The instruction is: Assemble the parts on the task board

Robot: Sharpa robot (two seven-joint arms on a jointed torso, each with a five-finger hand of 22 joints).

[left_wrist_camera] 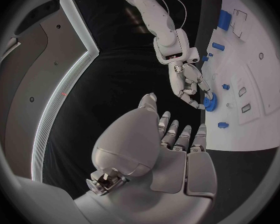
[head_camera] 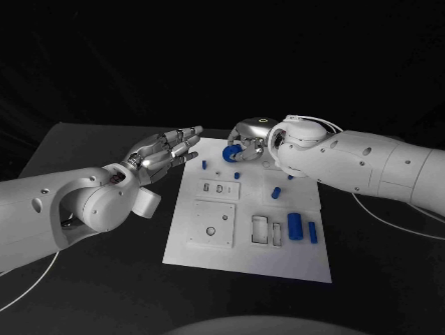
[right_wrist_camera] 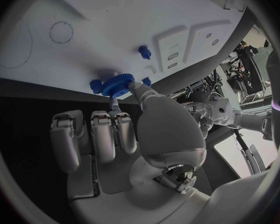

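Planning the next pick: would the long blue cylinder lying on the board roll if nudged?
Probably: the cylinder lies on its side on the flat white board, so a sideways nudge would likely roll it. It looks rigid and light.

Before me lies a matte black desk (head_camera: 102, 139), its far edge running level and its left corner cut off at a slant. Beyond that edge I see plain darkness, with no wall or window to make out. The desk top looks dull and takes almost no shine, though its left part reads a shade greyer than the rest. Thin pale cables (head_camera: 409, 222) trail across the dark surface on my right side and at my lower left.
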